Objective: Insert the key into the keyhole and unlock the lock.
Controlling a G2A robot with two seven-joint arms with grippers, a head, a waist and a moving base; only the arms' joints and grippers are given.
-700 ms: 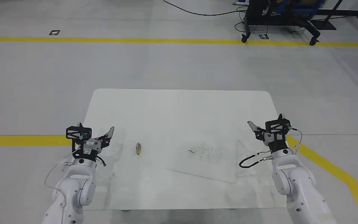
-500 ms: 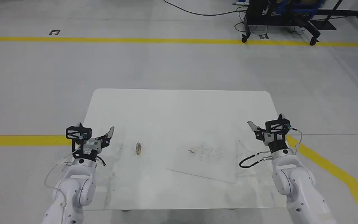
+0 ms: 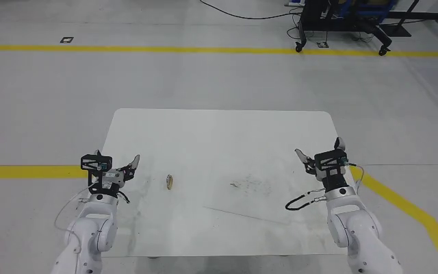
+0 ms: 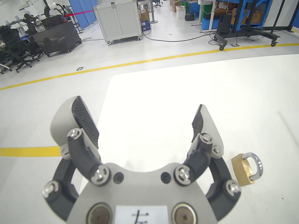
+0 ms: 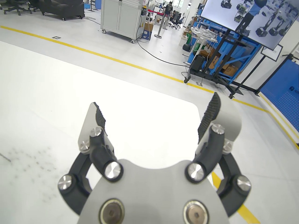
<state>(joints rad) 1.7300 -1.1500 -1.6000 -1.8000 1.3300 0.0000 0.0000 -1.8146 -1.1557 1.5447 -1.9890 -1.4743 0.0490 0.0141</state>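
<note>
– Top view, for the log: how far along is the task being judged to stand?
– At the very start. The small brass padlock with a chromed shackle (image 3: 169, 181) is lying on the white table with rounded corners (image 3: 219, 130). It is near the left gripper (image 3: 116, 164) but apart from it, on the side toward the table's middle. It is well apart from the right gripper (image 3: 319, 152). Nothing is being gripped or touched.
– And how are the grippers being held?
– Left wrist view: the jaws are being held wide apart, the ribbed black pads (image 4: 85, 121) bare, low over the table's left side. Right wrist view: the right gripper is likewise being held spread and empty, over the table's right side.
– What is being counted as left to do?
– All of it, by judgement. A key is to be taken up, the padlock steadied, the key entered and turned. Both legs of the shackle appear to be seated in the brass body, so the lock is being read as shut.
– What is being noted as hidden or doubtful?
– Where the key is lying cannot be told. The padlock is lying on its side, and its keyhole cannot be made out. Faint grey scuff marks (image 3: 250, 183) are being noted on the table between the two arms, too faint to be read as any object.
</note>
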